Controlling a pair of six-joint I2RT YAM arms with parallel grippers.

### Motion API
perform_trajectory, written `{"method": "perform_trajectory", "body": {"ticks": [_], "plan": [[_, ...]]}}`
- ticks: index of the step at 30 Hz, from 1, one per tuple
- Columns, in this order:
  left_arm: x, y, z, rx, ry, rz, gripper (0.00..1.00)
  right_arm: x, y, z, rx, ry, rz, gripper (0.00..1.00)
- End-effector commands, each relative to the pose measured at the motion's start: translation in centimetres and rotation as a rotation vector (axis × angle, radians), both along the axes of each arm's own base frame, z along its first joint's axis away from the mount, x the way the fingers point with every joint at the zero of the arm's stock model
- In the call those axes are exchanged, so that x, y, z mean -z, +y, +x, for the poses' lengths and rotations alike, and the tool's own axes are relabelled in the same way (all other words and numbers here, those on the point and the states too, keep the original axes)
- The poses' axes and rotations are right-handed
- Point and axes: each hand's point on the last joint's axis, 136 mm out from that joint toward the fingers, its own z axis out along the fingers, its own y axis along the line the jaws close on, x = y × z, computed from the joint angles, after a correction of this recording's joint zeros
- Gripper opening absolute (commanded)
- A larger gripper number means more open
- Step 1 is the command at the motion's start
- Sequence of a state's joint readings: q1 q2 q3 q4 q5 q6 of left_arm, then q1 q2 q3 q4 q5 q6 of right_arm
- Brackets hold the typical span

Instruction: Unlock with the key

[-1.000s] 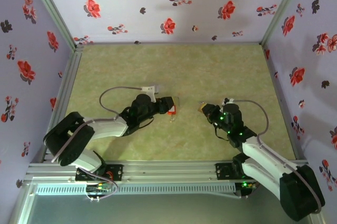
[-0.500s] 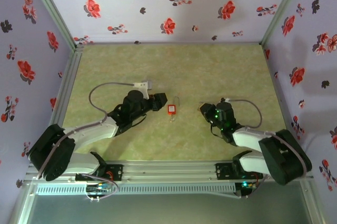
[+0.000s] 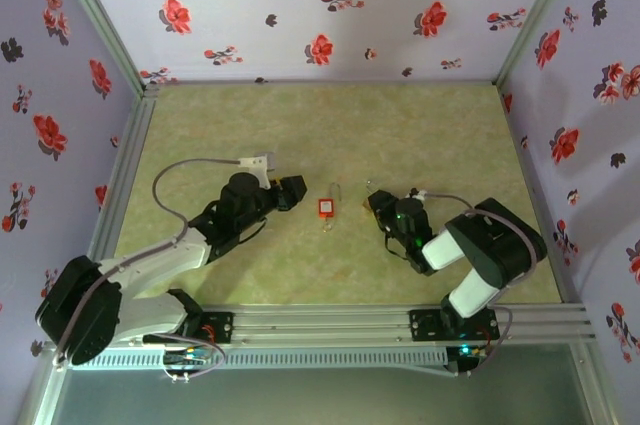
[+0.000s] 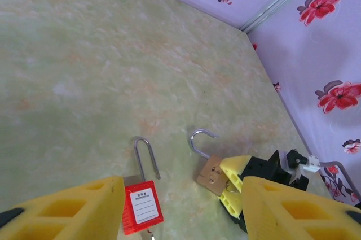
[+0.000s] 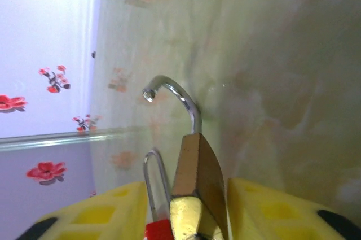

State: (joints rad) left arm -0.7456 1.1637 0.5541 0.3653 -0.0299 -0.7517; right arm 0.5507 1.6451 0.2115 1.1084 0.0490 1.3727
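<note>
A red-bodied padlock (image 3: 326, 207) (image 4: 141, 206) lies flat mid-table with its long shackle sprung open. A thin grey metal bit (image 4: 148, 235) juts from its underside, seemingly the key. My left gripper (image 3: 295, 188) (image 4: 183, 195) stands open just left of it, holding nothing. A brass padlock (image 4: 213, 173) (image 5: 197, 172), its shackle (image 5: 175, 99) also open, sits between the yellow fingers of my right gripper (image 3: 378, 201) (image 4: 231, 186) (image 5: 186, 189), which is opening around its body. The lock's keyhole end is hidden by the fingers.
The green mat (image 3: 400, 135) spreads behind both locks. Flowered walls (image 3: 300, 5) close in the back and sides. An aluminium rail (image 3: 330, 320) runs along the near edge by the arm bases.
My left gripper has opened a little more and drawn back to the left. My right gripper has shifted down and left with the brass padlock, its arm folding in.
</note>
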Motion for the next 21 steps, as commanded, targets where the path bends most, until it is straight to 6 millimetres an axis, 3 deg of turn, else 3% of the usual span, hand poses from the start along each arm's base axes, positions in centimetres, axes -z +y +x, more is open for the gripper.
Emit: {"method": "perform_trajectory", "body": {"ticks": [1, 8, 12, 15, 18, 21], "plan": [[0.3, 1.3, 0.1, -0.037, -0.008, 0.034, 0.59, 0.3, 0.1, -0.4, 0.056, 0.015, 0.098, 0.52], [0.3, 2.3, -0.1, -0.062, 0.0, 0.041, 0.62, 1.2, -0.2, -1.7, 0.083, 0.083, 0.162, 0.61], [0.1, 2.9, -0.2, -0.075, 0.001, 0.05, 0.63, 1.9, -0.5, -3.0, 0.065, 0.17, 0.097, 0.63], [0.0, 3.3, -0.3, -0.084, 0.001, 0.054, 0.64, 1.5, -1.2, -4.2, 0.032, 0.25, -0.053, 0.64], [-0.2, 3.5, -0.4, -0.087, 0.005, 0.062, 0.65, -0.8, -4.1, -5.8, 0.047, 0.292, -0.267, 0.69], [-0.5, 3.6, -0.4, -0.08, 0.007, 0.091, 0.65, -3.4, -6.1, -6.5, 0.055, 0.227, -0.339, 0.72]]}}
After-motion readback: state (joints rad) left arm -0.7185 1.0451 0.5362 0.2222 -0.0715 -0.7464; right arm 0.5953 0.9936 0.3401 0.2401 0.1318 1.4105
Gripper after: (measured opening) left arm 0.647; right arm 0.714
